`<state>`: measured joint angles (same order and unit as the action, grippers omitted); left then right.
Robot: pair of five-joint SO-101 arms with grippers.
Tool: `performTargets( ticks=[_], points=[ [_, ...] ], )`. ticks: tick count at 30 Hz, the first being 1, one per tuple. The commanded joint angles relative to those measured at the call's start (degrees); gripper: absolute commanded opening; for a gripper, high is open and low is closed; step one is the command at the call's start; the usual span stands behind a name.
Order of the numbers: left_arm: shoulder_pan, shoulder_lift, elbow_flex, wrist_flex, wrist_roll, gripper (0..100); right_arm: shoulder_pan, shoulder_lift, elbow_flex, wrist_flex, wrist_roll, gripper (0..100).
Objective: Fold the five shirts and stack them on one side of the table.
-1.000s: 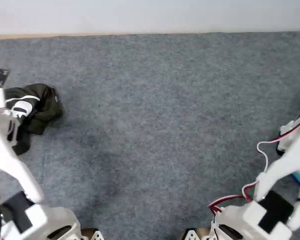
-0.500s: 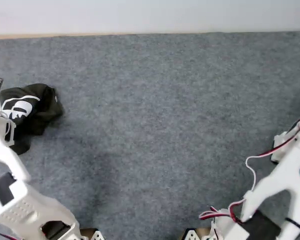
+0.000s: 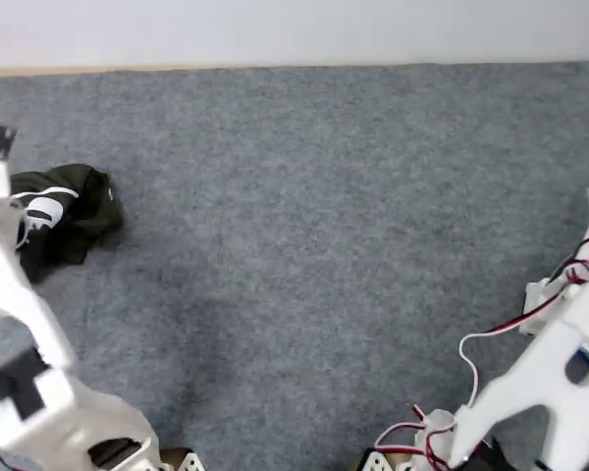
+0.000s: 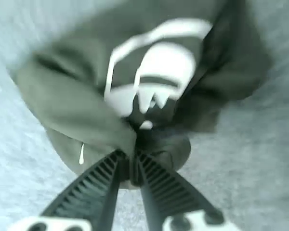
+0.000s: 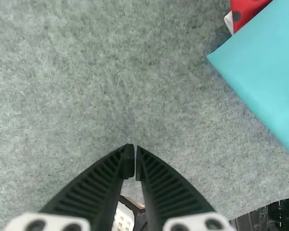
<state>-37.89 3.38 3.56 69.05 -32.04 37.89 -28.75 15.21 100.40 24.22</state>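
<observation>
where: a grey carpeted table point(image 3: 324, 196), two white arms at its near edge, one on each side.
shirt: a dark green shirt point(image 3: 74, 211) with a white print lies crumpled at the left edge of the table, well apart from the right arm point(image 3: 560, 363).
left gripper: the left gripper point(image 4: 131, 156) points down at the heap, its jaws pressed together with hardly a slit between them; whether a fold of cloth is caught there cannot be told.
key relation: from the left wrist the shirt point(image 4: 149, 86) lies straight ahead of the tips and touching or nearly touching them, the white print just past the point where the jaws meet.
shape of the heap: bunched, with no clear long axis; sleeves and hem cannot be made out.
nearer arm: the left one by far, so the shirt looks like its job.
right gripper: the right gripper point(image 5: 135, 149) is clenched on nothing above bare carpet, with a teal sheet point(image 5: 265, 72) and a red dotted item point(image 5: 243, 12) off to one side.
progress: judged early, as this shirt is not yet spread or folded.
next move: likely needs the heap drawn toward the middle and opened flat.
</observation>
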Motion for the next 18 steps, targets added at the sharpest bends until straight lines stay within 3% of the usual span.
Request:
performTargets(
  ticks=[1, 8, 14, 18],
  points=[
    [7.6, -15.1, -2.2, 4.7, 2.5, 0, 0.5, -2.4, -0.4, 2.4, -0.4, 0.9],
    [32.9, -32.4, -1.8, 9.4, 12.0, 0, 0.6, -2.4, -0.4, 2.4, -0.4, 0.9],
    [54.9, -33.5, -1.2, 11.8, 18.9, 0, 0.6, -2.4, -0.4, 2.4, -0.4, 0.9],
    [64.2, -32.0, 1.3, 12.7, 20.7, 0, 0.6, -2.4, -0.4, 2.4, -0.4, 0.9]
  ],
)
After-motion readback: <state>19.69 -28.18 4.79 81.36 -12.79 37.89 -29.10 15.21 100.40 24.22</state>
